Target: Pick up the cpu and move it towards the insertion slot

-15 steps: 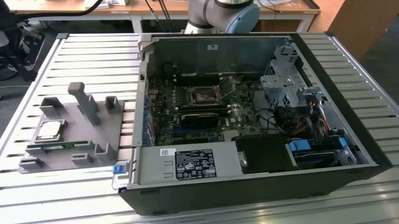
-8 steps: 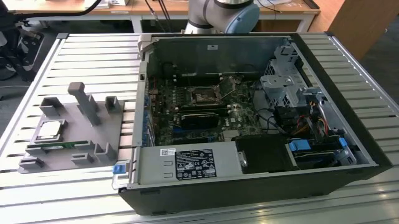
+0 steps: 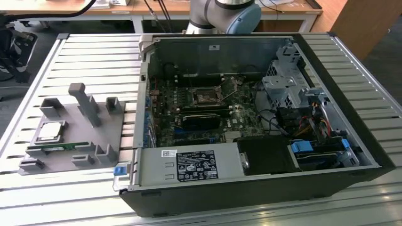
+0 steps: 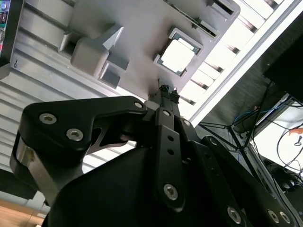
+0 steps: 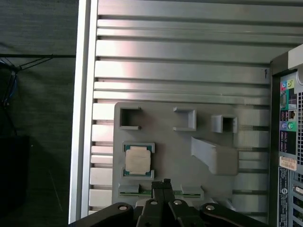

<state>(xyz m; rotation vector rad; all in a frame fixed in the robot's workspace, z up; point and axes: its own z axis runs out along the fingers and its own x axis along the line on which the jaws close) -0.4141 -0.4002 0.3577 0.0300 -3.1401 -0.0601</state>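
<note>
Grey plastic fixture plate (image 3: pixel 75 134) lies flat on the slatted aluminium table (image 3: pixel 94 61), toward the exterior view's left. It carries the cpu (image 3: pixel 50 131) in a shallow square pocket, silvery lid up. That pocket probably serves to keep the chip square and at a known spot, with its flat top open from above. Just beside it, a green memory stick (image 3: pixel 56 147) sits in its own long groove.

The gripper (image 5: pixel 162 185) hangs above this plate in both wrist views, pointing down at it, and its 2 narrow fingertips (image 4: pixel 165 92) are pressed together with nothing between them. In the first wrist view the tips line up over the memory stick's groove, just beside the cpu (image 5: pixel 138 158), not over the chip itself. They look well clear of the plate, so nothing has been grasped yet.

Toward the exterior view's right, the computer case (image 3: pixel 251 193) lies on its side with the panel off, probably so the motherboard faces up. The insertion slot (image 3: pixel 205 97) sits on that board, well apart from the cpu, its dark square ringed by a metal frame.
</note>
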